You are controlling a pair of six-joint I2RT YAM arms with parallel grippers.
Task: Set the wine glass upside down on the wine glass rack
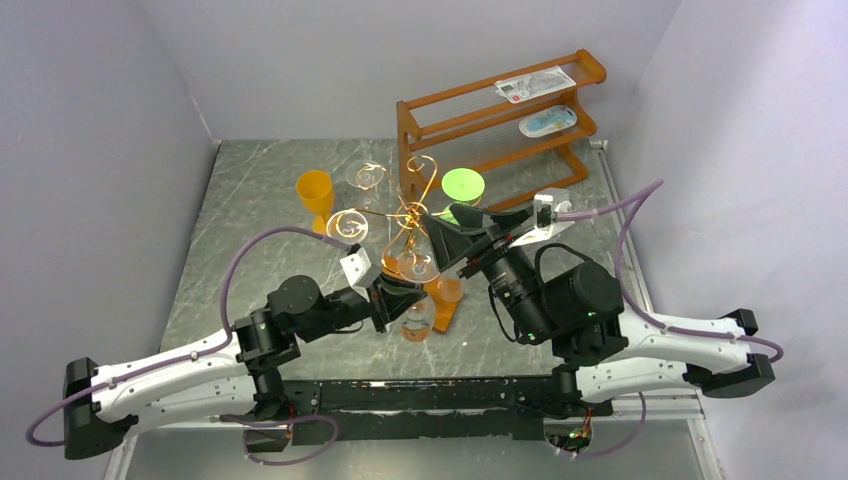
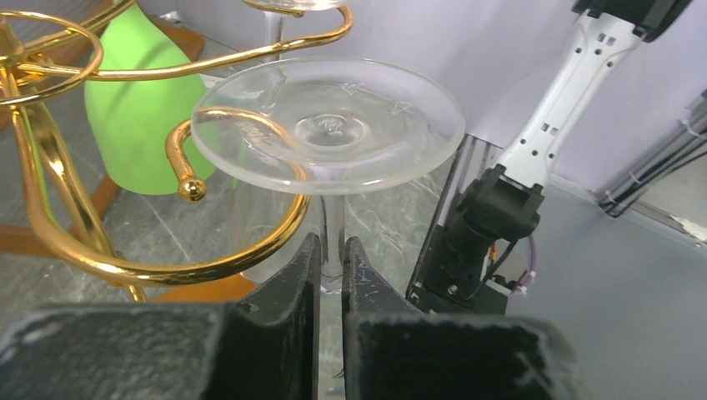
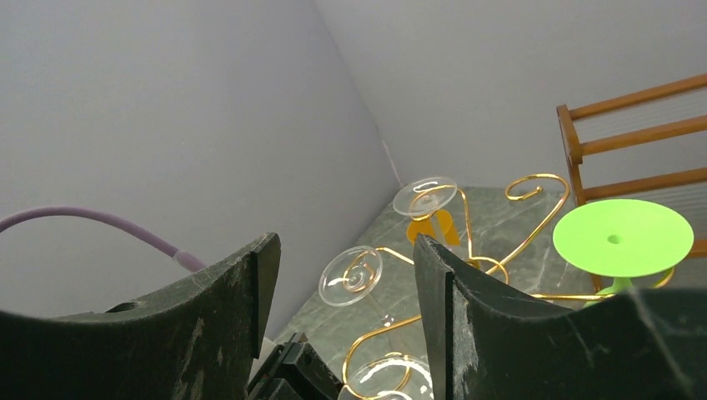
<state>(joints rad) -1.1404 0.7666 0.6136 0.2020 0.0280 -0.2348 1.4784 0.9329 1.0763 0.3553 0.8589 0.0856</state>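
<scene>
top: overhead, wide | wrists: close, forward | shared: wine glass rack point(image 1: 410, 213)

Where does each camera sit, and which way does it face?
Top external: above and behind the robot, looking down at the table; left arm and right arm show whole, grippers at the wine glass rack.
Left wrist: on the left arm, facing the wine glass pinched in the shut left gripper.
Right wrist: on the right arm, facing past the open right gripper toward the back corner.
Shared: both wrist views catch the rack and green glass.
</scene>
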